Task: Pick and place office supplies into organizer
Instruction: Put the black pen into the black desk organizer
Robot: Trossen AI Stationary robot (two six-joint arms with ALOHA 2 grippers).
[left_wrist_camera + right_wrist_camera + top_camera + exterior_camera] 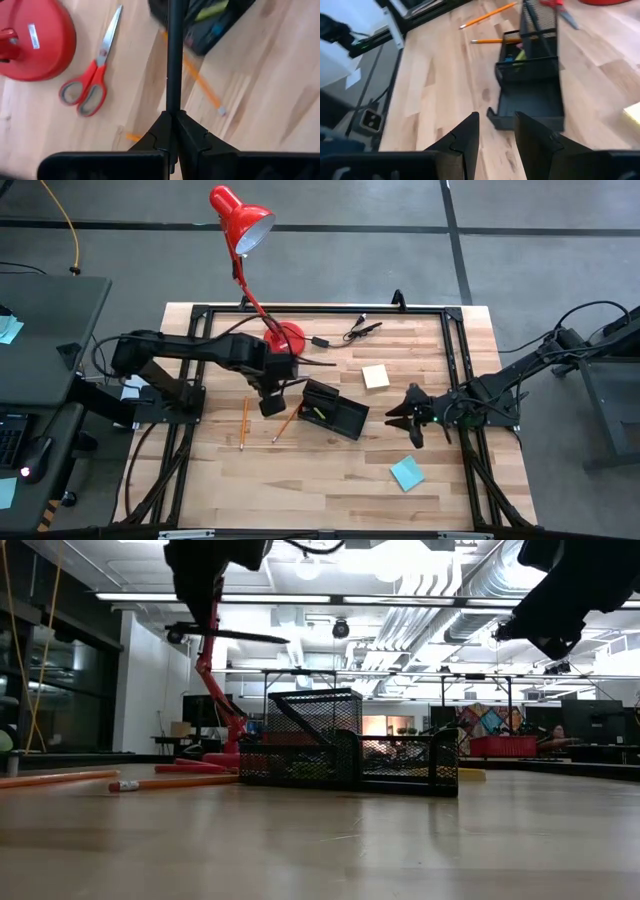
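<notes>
My left gripper [296, 366] [172, 117] is high above the table near the red lamp's base, shut on a dark pen [320, 364] [240, 636]. The black mesh organizer [335, 412] [350, 745] stands just near and right of it, with yellow-green and blue items inside. Red-handled scissors [92, 75] lie flat beside the lamp's base; the left arm hides them in the high view. Two orange pencils [243, 423] [285, 423] lie left of the organizer. A pale yellow pad [376, 376] and a teal pad [407, 473] lie to its right. My right gripper [410, 420] [495, 135] is open and empty, right of the organizer. My left gripper pinches the dark pen by one end [173, 107] between its two fingertips. The pen sticks out sideways, across the fingers, toward the table's right. It is about level and lifted well clear of the table.
The red desk lamp stands on its round base [288, 337] at the far side, its shade [243, 222] beyond the far edge. A black cable with clips [362, 330] lies at the far edge. A black metal frame [455, 350] runs around the table.
</notes>
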